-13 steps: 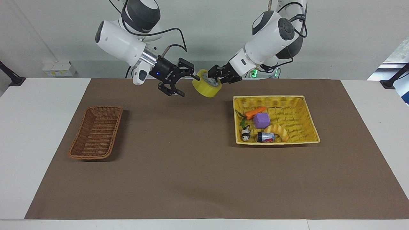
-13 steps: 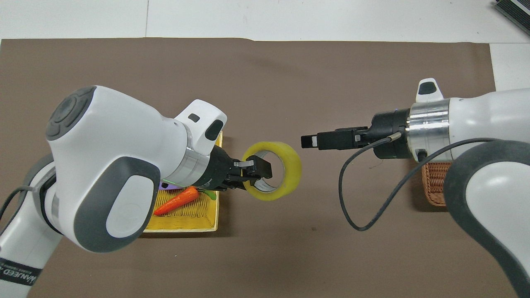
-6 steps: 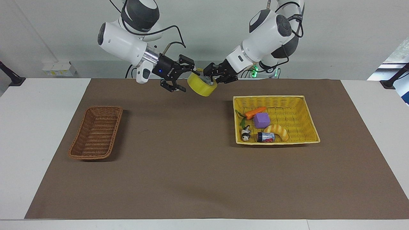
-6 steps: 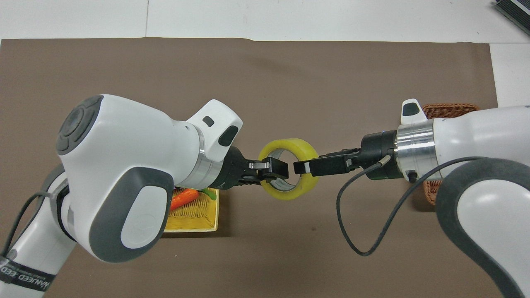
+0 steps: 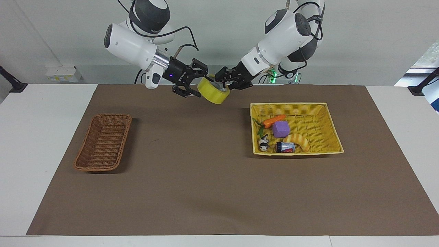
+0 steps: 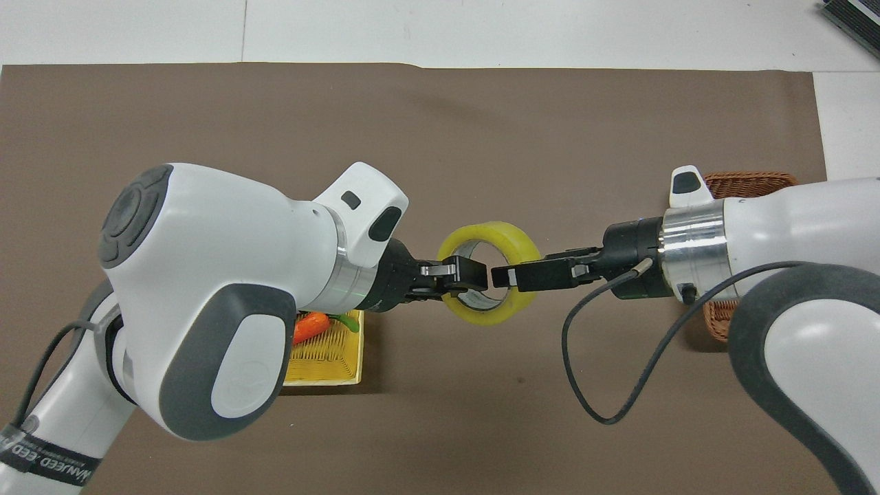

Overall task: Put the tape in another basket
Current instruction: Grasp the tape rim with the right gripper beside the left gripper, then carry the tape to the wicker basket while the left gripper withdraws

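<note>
Tape (image 5: pixel 213 94) held up in mid-air over the brown mat (image 5: pixel 205 192), between the two baskets and clear of both. Pinched through its wall by the left gripper (image 5: pixel 224 83), one finger inside the core and one outside, ring held so the hole faces roughly up. Right gripper (image 5: pixel 197 84) at the opposite rim, fingers spread around the tape's wall, not yet clearly clamped: apparently a handover, since the brown basket (image 5: pixel 103 142) sits at the right arm's end. Yellow basket (image 5: pixel 331 125) with carrot (image 5: pixel 274 120), purple block (image 5: pixel 281 129) and other toys at the left arm's end.
</note>
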You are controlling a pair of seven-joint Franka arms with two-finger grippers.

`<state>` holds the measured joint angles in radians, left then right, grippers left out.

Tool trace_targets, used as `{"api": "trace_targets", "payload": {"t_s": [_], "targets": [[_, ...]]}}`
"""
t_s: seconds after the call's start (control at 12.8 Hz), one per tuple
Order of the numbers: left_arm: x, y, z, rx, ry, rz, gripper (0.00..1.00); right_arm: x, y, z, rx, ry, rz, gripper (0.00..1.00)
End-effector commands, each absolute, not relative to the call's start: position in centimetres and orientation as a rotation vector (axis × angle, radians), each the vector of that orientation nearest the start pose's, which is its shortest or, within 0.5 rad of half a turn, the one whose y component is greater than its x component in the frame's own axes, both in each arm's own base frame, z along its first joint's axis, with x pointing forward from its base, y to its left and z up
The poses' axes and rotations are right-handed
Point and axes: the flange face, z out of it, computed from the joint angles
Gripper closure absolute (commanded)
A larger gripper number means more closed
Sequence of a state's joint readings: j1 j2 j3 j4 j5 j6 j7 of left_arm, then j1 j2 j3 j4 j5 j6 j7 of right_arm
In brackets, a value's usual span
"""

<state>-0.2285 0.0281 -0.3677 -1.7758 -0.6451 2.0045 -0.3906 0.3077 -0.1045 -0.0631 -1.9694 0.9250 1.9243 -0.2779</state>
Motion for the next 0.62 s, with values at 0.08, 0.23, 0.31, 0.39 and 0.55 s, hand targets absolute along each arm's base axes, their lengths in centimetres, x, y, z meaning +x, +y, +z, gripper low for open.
{"api": "trace_targets", "payload": {"t_s": [0.08, 0.23, 0.31, 0.39, 0.55], "targets": [[47.4, -36.5, 57.5, 2.458, 0.041, -0.123, 1.00, 51.4, 17.8, 55.5, -2.247, -0.112, -0.046, 1.00], [47.5, -36.7, 57.7, 2.449, 0.047, -0.100, 0.88, 52.1, 17.1, 55.9, -2.330, -0.095, -0.046, 1.00], [46.7, -37.6, 58.3, 2.441, 0.040, -0.092, 0.01, 52.4, 17.0, 55.9, -2.351, -0.105, -0.048, 1.00], [46.7, -37.8, 58.2, 2.441, 0.061, -0.099, 0.00, 52.5, 16.8, 55.8, -2.370, -0.109, -0.049, 1.00], [46.8, -37.2, 58.4, 2.444, 0.077, -0.108, 0.00, 52.9, 15.3, 55.5, -2.406, -0.098, -0.062, 1.00]]}}
